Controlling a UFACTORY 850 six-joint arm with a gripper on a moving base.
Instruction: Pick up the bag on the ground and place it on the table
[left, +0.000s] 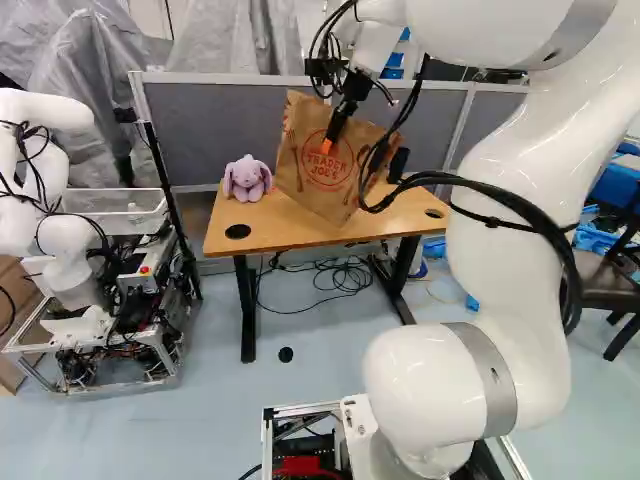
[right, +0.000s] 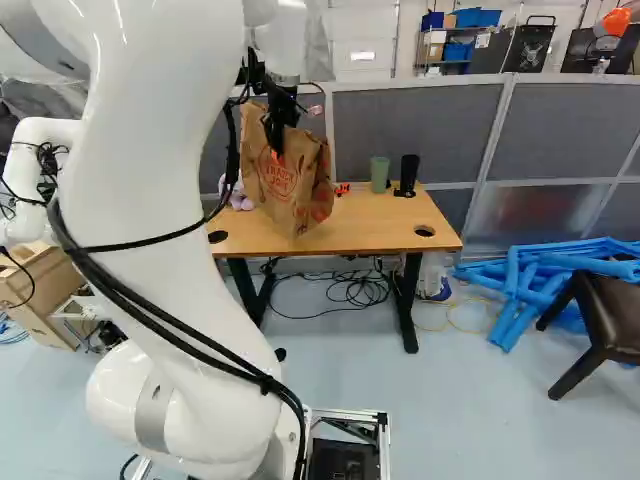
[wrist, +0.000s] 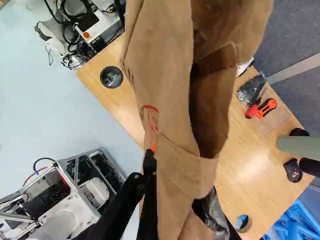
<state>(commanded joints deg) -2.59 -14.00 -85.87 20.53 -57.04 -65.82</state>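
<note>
Place: robotics lab, workshop-like. One white arm (left: 515, 240) on a base with open metal framing and exposed electronics (wrist: 95, 192). Another robot (left: 45, 215), same kind, on a metal-framed cart (left: 130, 330). Grey partitions (right: 560, 115); translucent sheeting (left: 90, 75) hung behind. One plain wooden surface (right: 375, 232), with hand tools (wrist: 266, 108). Loose black cables (left: 335, 280) on a smooth pale floor (right: 430, 420). Storage shelf (right: 445, 68) with blue bins (right: 485, 18).

glossy white arm; black cables
</note>
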